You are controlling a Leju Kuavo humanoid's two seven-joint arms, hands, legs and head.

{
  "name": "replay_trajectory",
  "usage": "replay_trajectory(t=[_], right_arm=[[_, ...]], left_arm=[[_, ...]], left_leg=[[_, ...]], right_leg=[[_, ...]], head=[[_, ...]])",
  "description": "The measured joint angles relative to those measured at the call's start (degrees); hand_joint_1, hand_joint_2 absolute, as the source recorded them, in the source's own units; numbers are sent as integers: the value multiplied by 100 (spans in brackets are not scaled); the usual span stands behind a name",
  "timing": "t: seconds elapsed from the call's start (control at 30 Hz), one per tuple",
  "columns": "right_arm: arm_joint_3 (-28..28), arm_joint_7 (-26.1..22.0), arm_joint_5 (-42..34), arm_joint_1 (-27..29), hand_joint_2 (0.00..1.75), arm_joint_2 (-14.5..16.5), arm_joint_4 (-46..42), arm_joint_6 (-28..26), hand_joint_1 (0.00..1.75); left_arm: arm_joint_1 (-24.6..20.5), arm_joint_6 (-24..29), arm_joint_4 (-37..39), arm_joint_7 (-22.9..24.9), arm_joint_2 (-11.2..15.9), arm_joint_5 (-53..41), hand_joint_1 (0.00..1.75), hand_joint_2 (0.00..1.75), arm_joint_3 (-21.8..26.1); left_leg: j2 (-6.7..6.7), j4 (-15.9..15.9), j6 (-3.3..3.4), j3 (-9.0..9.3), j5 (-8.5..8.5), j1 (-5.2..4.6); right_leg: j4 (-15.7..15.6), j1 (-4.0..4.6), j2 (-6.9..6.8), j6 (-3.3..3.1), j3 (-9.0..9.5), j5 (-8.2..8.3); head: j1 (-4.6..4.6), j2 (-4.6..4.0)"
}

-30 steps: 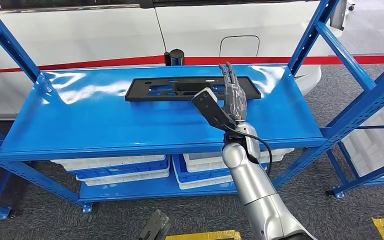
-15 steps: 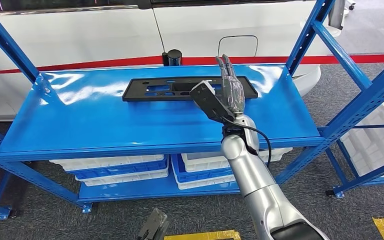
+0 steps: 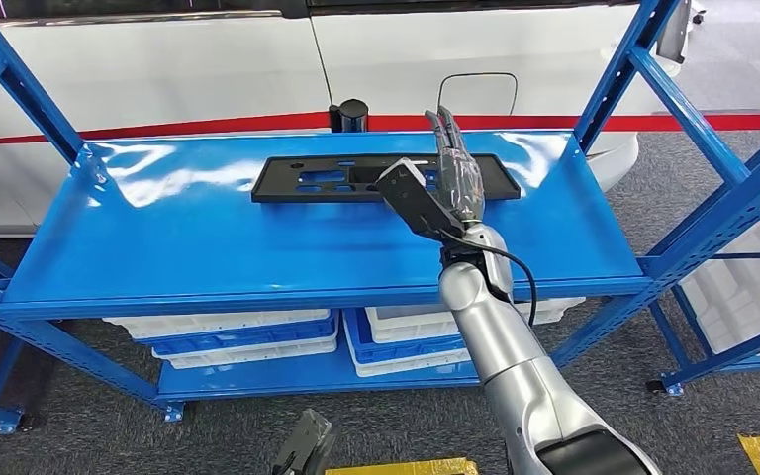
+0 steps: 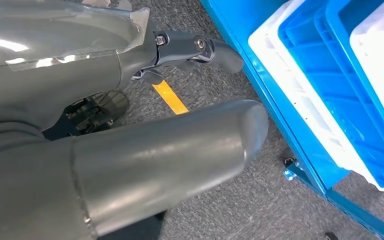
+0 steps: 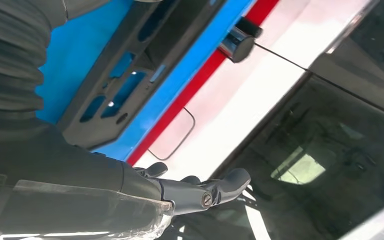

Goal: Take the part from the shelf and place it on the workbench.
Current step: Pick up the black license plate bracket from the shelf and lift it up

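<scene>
One hand matters for you here: the right hand (image 3: 458, 185) is raised above the top shelf board with its dark fingers (image 3: 450, 148) straight, close together and pointing toward the far edge, holding nothing. It hovers over the right-hand portion of the long flat black plastic part with cut-out slots (image 3: 327, 179), which I judge is a reach lined up to come down on the panel, not a grip yet; whether the fingertips touch it you cannot tell. That part lies flat on the glossy blue metal shelf board (image 3: 208, 247), lengthwise along the far edge and a little right of the middle, so it is not yet lifted.

Your left hand (image 4: 190, 47) hangs low beside the body over the grey carpet, fingers loosely parted, with nothing in it.

Around the part, a small black cylindrical post (image 3: 353, 112) stands just behind the far edge, close to the panel's middle. Blue slanted uprights (image 3: 643, 59) frame the right end of the shelf and could crowd a wide lift-out. Below, white and blue plastic crates (image 3: 228, 336) sit stacked on the lower board. Behind the rack stands a white vehicle body with a red barrier belt stretched in front of it.
</scene>
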Motion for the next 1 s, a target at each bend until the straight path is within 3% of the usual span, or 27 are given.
replay_trajectory(t=[0.03,0.07,0.13,0.17,0.23,0.37,0.43,0.5,0.53,0.57,0.6,0.67,0.7,0.77,0.83,1.0], right_arm=[[0,-16,-6,2,175,-12,44,-5,0],[0,-37,-15,0,175,-21,84,-13,0],[0,-88,-40,-22,175,-28,144,-40,0],[0,-115,-60,-44,175,-30,183,-61,0],[-1,-153,-90,-74,175,-33,271,-99,0],[-6,-207,-116,-94,175,-39,396,-160,0],[-8,-219,-125,-106,175,-37,431,-199,0],[-9,-222,-130,-94,175,-41,475,-227,0],[-9,-222,-133,-82,175,-44,497,-236,0],[-9,-223,-139,-71,175,-48,520,-241,0],[-9,-224,-147,-66,175,-50,539,-244,0],[-9,-229,-169,-73,175,-52,567,-252,0],[-9,-233,-182,-85,175,-55,575,-259,0],[-9,-242,-207,-101,175,-69,592,-276,0],[-8,-256,-223,-103,175,-92,614,-286,0],[-7,-280,-229,-105,175,-125,656,-287,0]], left_arm=[[1,-1,1,4,0,3,0,0,0],[1,-1,1,9,0,6,0,0,0],[0,-2,1,15,0,12,0,0,0],[-1,-3,2,18,0,14,0,0,0],[-2,-6,3,23,1,16,0,0,0],[-10,-15,3,25,4,18,0,0,0],[-12,-25,3,25,6,16,0,0,0],[-7,-39,3,26,12,10,0,0,0],[-4,-44,4,27,15,5,0,0,-1],[-1,-41,4,28,18,-1,0,0,-2],[0,-33,5,32,19,-5,0,0,-3],[-3,-12,5,48,21,-9,0,0,-4],[-8,-7,5,59,22,-7,0,0,-4],[-14,-5,5,78,23,-1,0,0,-4],[-14,-4,5,86,22,5,0,0,-5],[-15,-3,5,93,22,8,0,0,-9]], left_leg=[[-6,3,-3,10,-13,-3],[-13,8,-15,28,-31,-3],[-22,36,-59,81,-94,-2],[-23,63,-93,97,-139,-14],[-19,106,-156,103,-207,-32],[-3,235,-277,66,-335,0],[6,763,-358,-201,-575,34],[15,1544,-415,-682,-822,73],[17,1777,-429,-876,-827,87],[19,1798,-432,-969,-712,96],[20,1587,-423,-937,-490,101],[19,807,-379,-633,2,97],[17,465,-355,-471,136,89],[12,158,-355,-310,189,80],[-1,131,-377,-305,195,75],[-18,132,-329,-313,176,50]], right_leg=[[188,0,0,15,-158,-1],[131,-1,-1,50,-193,96],[-591,-1,-6,132,57,507],[-983,7,-10,142,228,686],[-1395,32,-9,89,415,842],[-1409,30,23,-57,475,789],[-1415,11,29,-126,538,748],[-1415,17,28,-174,586,704],[-1414,19,29,-185,612,683],[-1414,20,35,-187,643,660],[-1414,20,44,-179,683,634],[-1417,27,66,-153,765,577],[-1418,41,76,-133,787,551],[-1412,71,83,-119,785,517],[-1416,73,75,-126,773,507],[-1478,56,58,-116,804,511]], head=[[2,0],[8,0],[15,0],[18,0],[14,0],[-8,0],[-59,0],[-94,0],[-97,0],[-101,0],[-104,0],[-109,0],[-112,0],[-105,0],[-93,0],[-82,0]])
